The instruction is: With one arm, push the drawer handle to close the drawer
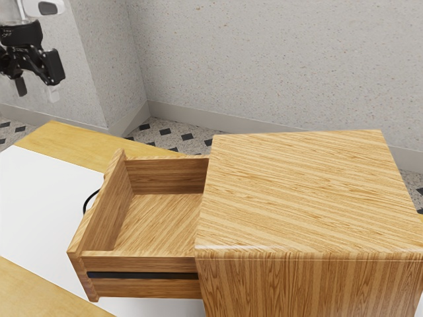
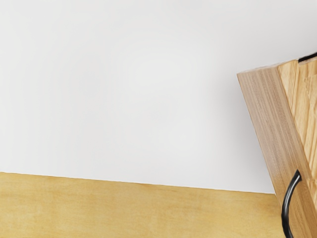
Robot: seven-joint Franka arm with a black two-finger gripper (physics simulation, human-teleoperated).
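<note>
Your gripper, at the exterior view's upper left, has its 2 jaws apart. It hangs well apart from the open drawer, which juts from the wooden cabinet toward the exterior view's left. You see 1 curved black handle on the drawer's front, above the table.
</note>
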